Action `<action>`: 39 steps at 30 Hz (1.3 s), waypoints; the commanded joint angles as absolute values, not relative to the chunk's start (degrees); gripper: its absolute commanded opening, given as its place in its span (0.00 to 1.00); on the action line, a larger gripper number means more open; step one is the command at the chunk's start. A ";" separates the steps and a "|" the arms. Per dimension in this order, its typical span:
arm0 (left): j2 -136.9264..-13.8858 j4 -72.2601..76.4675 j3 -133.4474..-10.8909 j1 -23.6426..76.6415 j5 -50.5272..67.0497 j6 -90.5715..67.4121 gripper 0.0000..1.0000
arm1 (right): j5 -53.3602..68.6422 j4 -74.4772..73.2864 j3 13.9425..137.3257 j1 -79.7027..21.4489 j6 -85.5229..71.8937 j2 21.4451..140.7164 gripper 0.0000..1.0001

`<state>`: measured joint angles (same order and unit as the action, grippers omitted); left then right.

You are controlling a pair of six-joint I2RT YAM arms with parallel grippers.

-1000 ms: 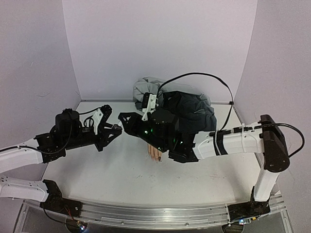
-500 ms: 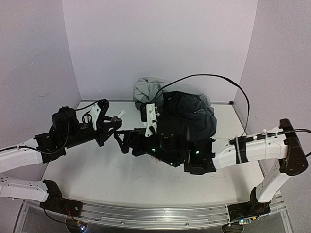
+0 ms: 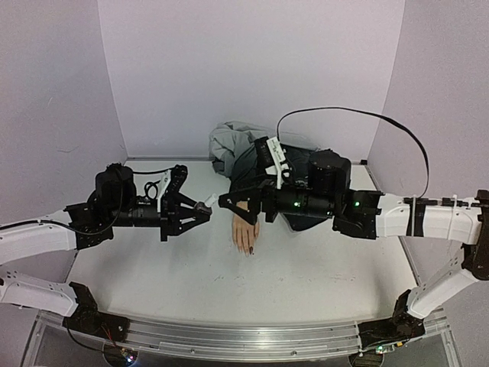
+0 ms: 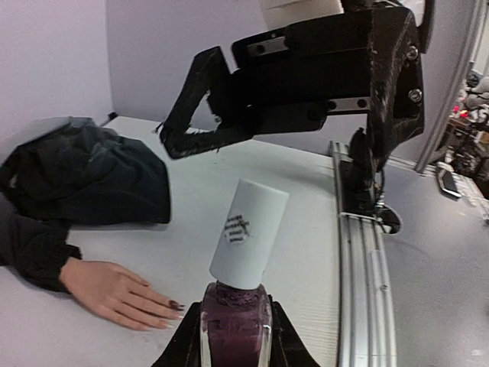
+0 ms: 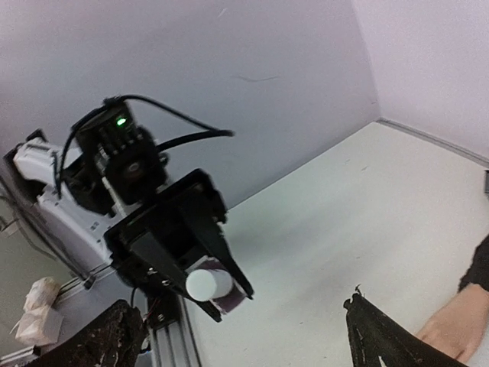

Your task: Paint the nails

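A pale mannequin hand (image 3: 244, 230) lies palm down on the white table, its wrist in a dark sleeve. Its nails (image 4: 176, 306) show at the fingertips, at least one of them dark. My left gripper (image 3: 202, 208) is shut on a dark purple polish bottle (image 4: 235, 325), whose white cap (image 4: 249, 232) is on and tilts toward the right arm. The bottle hangs just left of the hand. My right gripper (image 5: 241, 344) is open and empty. It hovers over the hand's wrist and faces the bottle (image 5: 221, 294) from a short gap away.
A heap of dark clothing (image 3: 306, 180) and a grey cloth (image 3: 228, 140) lie at the back behind the hand. Lilac walls close the back and both sides. A metal rail (image 4: 359, 252) runs along the table's near edge.
My right gripper has opened and swung back to the right, uncovering the hand. My left gripper has carried the bottle right and nearer, close beside the hand.
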<state>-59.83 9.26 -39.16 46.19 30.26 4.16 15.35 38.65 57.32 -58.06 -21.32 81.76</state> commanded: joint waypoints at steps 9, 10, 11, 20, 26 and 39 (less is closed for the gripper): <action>-62.37 12.57 -43.68 46.14 44.89 0.70 0.00 | 30.08 48.87 59.75 -58.11 -20.48 86.29 0.54; -62.43 12.57 -43.68 46.14 45.19 0.62 0.00 | 30.85 49.13 60.21 -58.14 -20.81 87.18 0.53; -62.53 12.57 -43.67 46.14 45.34 0.57 0.00 | 31.65 49.39 60.80 -58.18 -21.07 87.83 0.53; -62.71 12.57 -43.78 46.14 45.86 0.61 0.00 | 36.20 53.33 63.24 -58.14 -24.44 90.81 0.40; -62.73 12.57 -43.84 46.14 46.36 0.70 0.00 | 36.04 54.05 62.79 -58.13 -26.28 90.97 0.34; -60.56 12.71 -43.47 46.14 40.99 0.49 0.00 | 37.03 60.58 61.17 -58.25 -33.87 95.35 0.00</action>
